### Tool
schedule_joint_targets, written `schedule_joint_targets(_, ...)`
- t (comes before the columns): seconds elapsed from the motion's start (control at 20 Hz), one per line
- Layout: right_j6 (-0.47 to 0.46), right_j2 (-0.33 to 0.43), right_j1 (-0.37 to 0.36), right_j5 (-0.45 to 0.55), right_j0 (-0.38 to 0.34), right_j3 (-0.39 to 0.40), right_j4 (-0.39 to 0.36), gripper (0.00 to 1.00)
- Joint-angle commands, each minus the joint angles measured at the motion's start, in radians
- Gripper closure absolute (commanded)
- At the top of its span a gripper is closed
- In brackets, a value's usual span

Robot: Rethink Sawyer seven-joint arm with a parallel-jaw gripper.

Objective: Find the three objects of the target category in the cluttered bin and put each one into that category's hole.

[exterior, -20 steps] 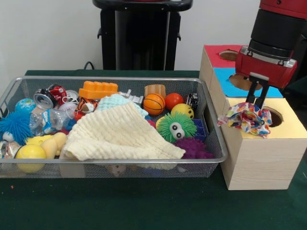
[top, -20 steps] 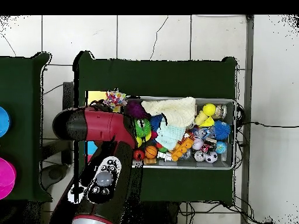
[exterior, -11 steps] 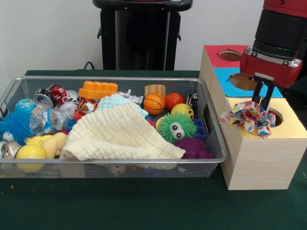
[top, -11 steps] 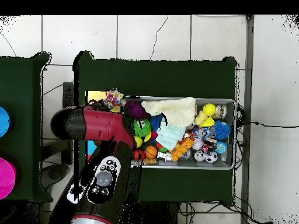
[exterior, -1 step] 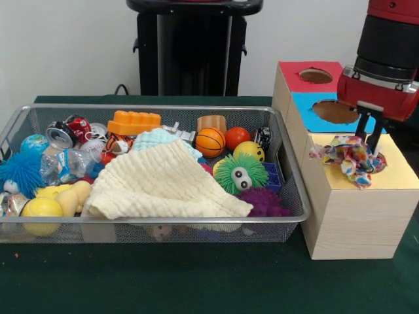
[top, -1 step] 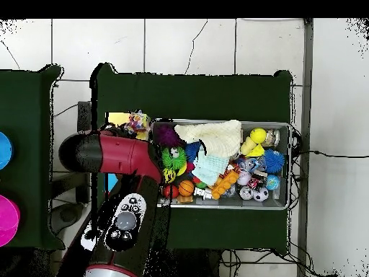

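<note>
My gripper (exterior, -1 step: 366, 145) hangs over the yellow top of the wooden box (exterior, -1 step: 357, 216), shut on a multicoloured scrunched cloth (exterior, -1 step: 351, 158). The cloth droops over the yellow section and hides its hole. In the overhead view the cloth (top, -1 step: 135, 122) shows just beyond the red arm (top, -1 step: 115, 155), at the box's yellow end. Behind it lie the blue hole (exterior, -1 step: 335, 112) and the red hole (exterior, -1 step: 315, 76). The wire bin (exterior, -1 step: 288, 171) to the left holds a cream cloth (exterior, -1 step: 162, 184) over many toys.
In the bin lie a green fuzzy ball with eyes (exterior, -1 step: 240, 173), a purple spiky ball (exterior, -1 step: 262, 201), a basketball (exterior, -1 step: 210, 142), an orange block (exterior, -1 step: 133, 122), crushed cans (exterior, -1 step: 69, 131) and a blue spiky ball (exterior, -1 step: 19, 173). A black stand (exterior, -1 step: 193, 49) rises behind the table.
The gripper has carried the multicoloured cloth to the right, from the box's left edge to over the yellow hole. Nothing in the bin has moved.
</note>
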Motion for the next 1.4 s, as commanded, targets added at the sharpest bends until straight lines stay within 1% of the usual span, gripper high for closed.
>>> schedule_joint_targets(0.05,0.221,0.152,0.081,-0.064,-0.004,0.103,0.063,1.00)
schedule_joint_targets(0.15,0.192,0.176,0.090,-0.091,-0.016,0.114,0.059,1.00)
schedule_joint_targets(0.25,0.151,0.227,0.094,-0.134,-0.047,0.138,0.054,1.00)
schedule_joint_targets(0.4,0.116,0.286,0.103,-0.190,-0.084,0.162,0.036,1.00)
schedule_joint_targets(0.6,0.121,0.285,0.126,-0.234,-0.078,0.159,0.009,1.00)
schedule_joint_targets(0.75,0.105,0.300,0.138,-0.265,-0.092,0.165,-0.010,1.00)
schedule_joint_targets(0.8,0.095,0.318,0.138,-0.278,-0.107,0.174,-0.018,1.00)
schedule_joint_targets(0.95,0.077,0.320,0.138,-0.289,-0.117,0.180,-0.036,1.00)
schedule_joint_targets(1.2,0.046,0.346,0.137,-0.312,-0.157,0.192,-0.069,1.00)
schedule_joint_targets(1.35,0.029,0.363,0.139,-0.325,-0.186,0.197,-0.100,1.00)
schedule_joint_targets(1.4,0.019,0.385,0.140,-0.334,-0.207,0.205,-0.115,1.00)
